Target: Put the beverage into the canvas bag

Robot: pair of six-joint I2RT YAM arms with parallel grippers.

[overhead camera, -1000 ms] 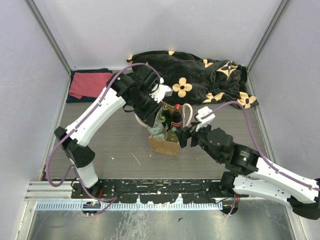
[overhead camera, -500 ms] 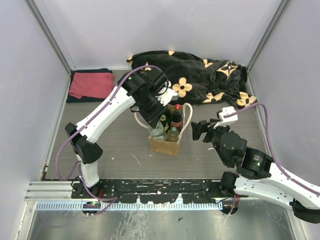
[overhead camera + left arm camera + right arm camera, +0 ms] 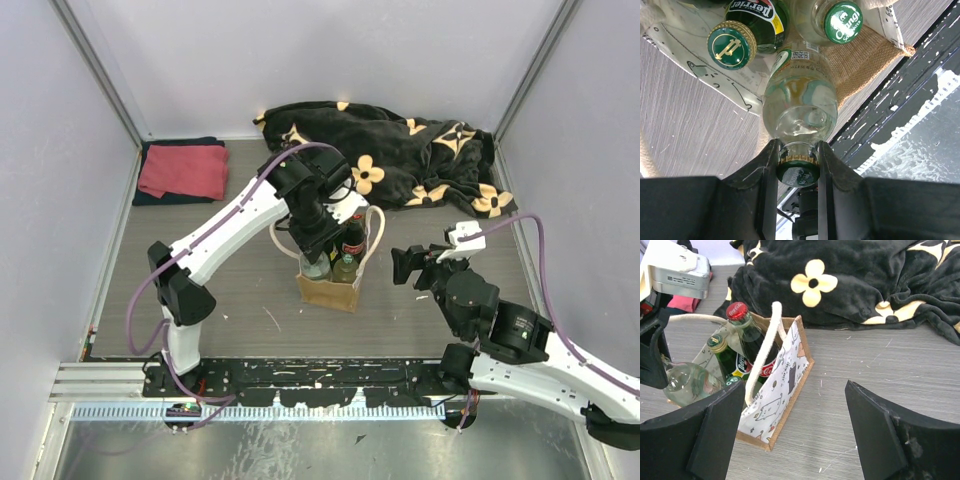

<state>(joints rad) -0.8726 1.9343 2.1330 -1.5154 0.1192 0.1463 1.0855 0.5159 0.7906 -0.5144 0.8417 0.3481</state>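
Clamped clear bottle [image 3: 800,100] by its neck in left gripper [image 3: 799,161]; best eased upright into canvas bag [image 3: 862,55], right gripper [image 3: 795,432] spread wide.

black blanket [image 3: 420,160] with yellow flowers, bunched, far centre to right. folded red cloth [image 3: 185,170] on dark cloth [image 3: 150,198], far left.

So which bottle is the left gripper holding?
The clear bottle, its neck clamped in the left gripper; the Perrier, cola and other green-capped bottle stand free.
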